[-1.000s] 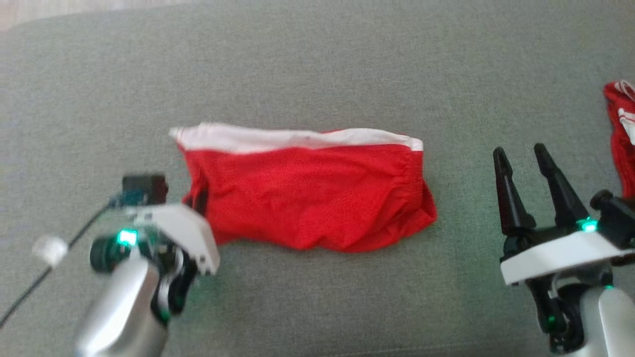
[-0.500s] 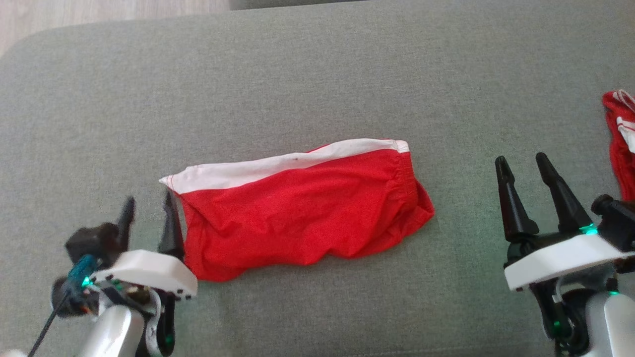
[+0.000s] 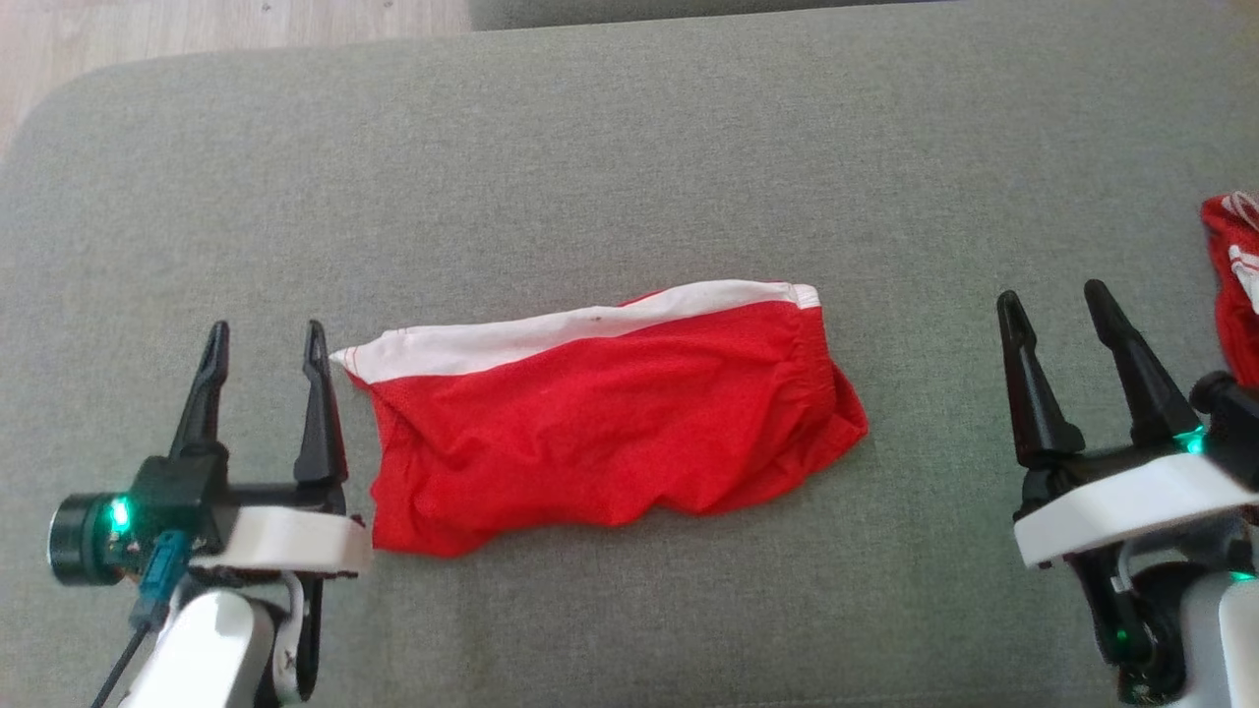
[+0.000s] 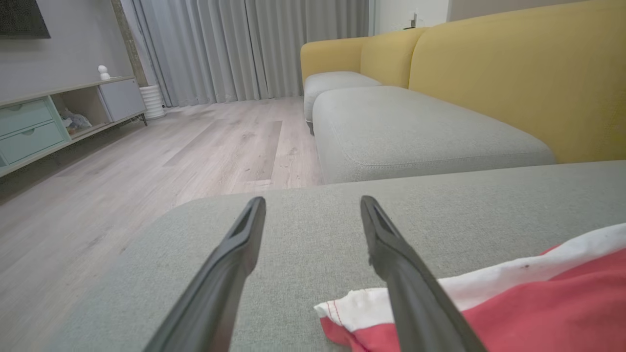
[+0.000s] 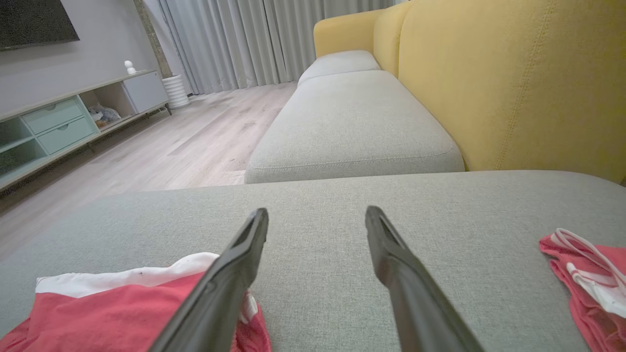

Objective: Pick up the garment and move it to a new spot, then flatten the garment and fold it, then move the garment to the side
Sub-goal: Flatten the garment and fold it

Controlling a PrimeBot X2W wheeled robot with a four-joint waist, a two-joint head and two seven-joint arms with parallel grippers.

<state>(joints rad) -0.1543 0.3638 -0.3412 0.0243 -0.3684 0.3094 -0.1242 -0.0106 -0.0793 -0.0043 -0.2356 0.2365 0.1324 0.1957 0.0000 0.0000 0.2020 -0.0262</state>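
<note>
A folded red garment (image 3: 600, 423) with a white band along its far edge lies in the middle of the grey cushion (image 3: 629, 167). My left gripper (image 3: 264, 339) stands open just left of its left end, holding nothing, with the cloth close to its inner finger. In the left wrist view the left gripper (image 4: 313, 205) is open and the garment's (image 4: 538, 308) white corner lies beside the right finger. My right gripper (image 3: 1052, 295) is open, well to the right of the garment. In the right wrist view the right gripper (image 5: 317, 214) is empty and the garment (image 5: 107, 308) lies at lower left.
A second red and white cloth (image 3: 1234, 275) lies at the cushion's right edge, also the second cloth (image 5: 587, 278) in the right wrist view. Wooden floor (image 3: 197, 25) shows beyond the far left corner. A yellow sofa back (image 4: 513, 73) and another grey seat (image 4: 415, 127) stand ahead.
My left gripper has let go of the garment's left end, opened and drawn back to the left. The garment now lies slightly slanted. The head camera shifted. The right gripper stayed put.
</note>
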